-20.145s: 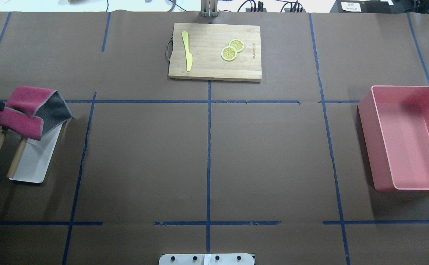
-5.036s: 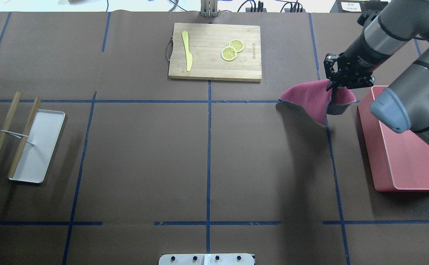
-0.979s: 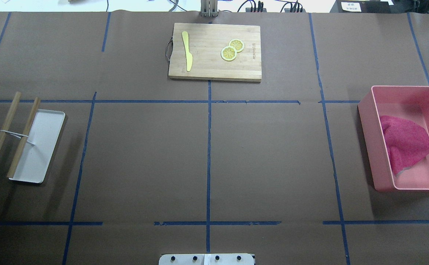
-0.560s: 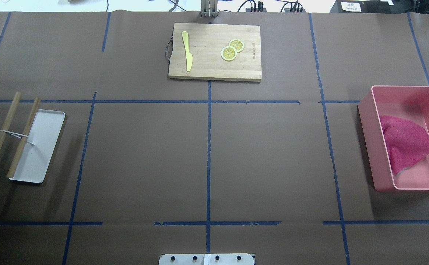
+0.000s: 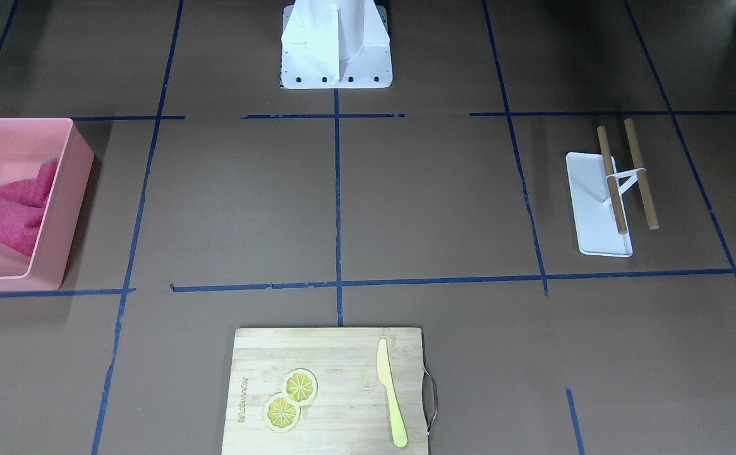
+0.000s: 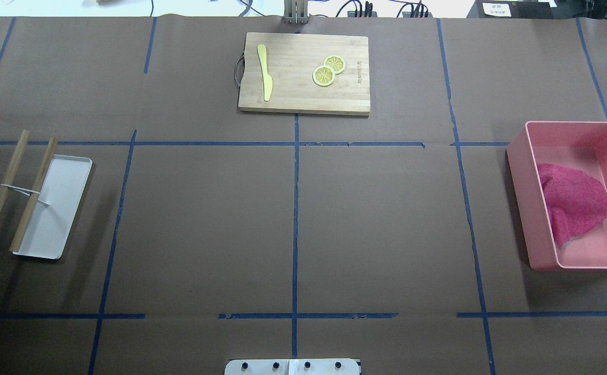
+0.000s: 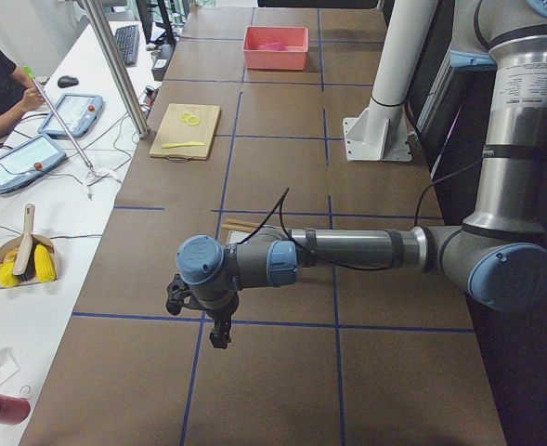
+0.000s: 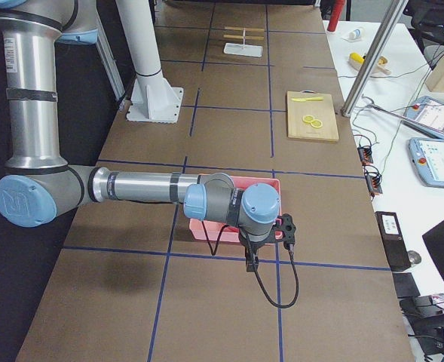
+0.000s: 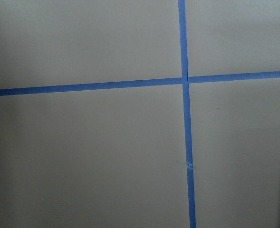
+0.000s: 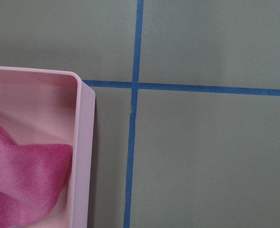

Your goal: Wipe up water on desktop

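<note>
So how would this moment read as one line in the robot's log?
cloth: in pink bin | desktop: no water visible | wipe: looks done

The large, flat, matte dark-brown desktop (image 6: 204, 224) lies level and fills almost the whole overhead view. Thin blue tape lines (image 6: 295, 208) divide it into big rectangles: 2 long lines run across it and several run from the near edge toward the far edge, 1 of them down the middle. The tape is broken by short gaps in places. The brown surface looks even in tone and dull, with faint seams.
</note>
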